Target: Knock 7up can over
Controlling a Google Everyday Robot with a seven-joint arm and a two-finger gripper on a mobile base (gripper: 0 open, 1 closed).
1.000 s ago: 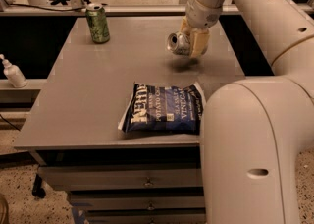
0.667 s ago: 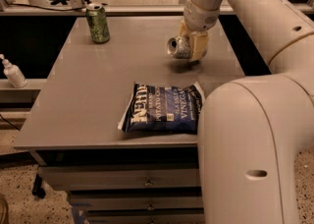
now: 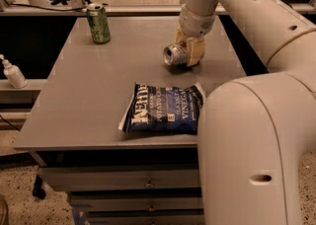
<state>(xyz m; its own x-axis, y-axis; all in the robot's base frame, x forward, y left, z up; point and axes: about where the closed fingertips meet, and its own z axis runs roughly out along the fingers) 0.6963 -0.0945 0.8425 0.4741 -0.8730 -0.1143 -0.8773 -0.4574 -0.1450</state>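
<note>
Already the 7up can [image 3: 173,55] lies on its side on the desk [image 3: 89,100], upper middle of the frame, barely shifted from 1 second ago. The end effector [image 3: 190,51] sits against it; whether it is clenched I cannot tell. The task looks done.

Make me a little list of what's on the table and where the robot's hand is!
7up can: tipped on its side, back right part of the table, one round end facing left
hand: down low, right at the 7up can
green can: standing upright, back left corner
chip bag: blue, lying flat near the front edge
table: grey, with drawers below
pump bottle: off the table, on the left
job: the 7up can looks knocked over
</note>
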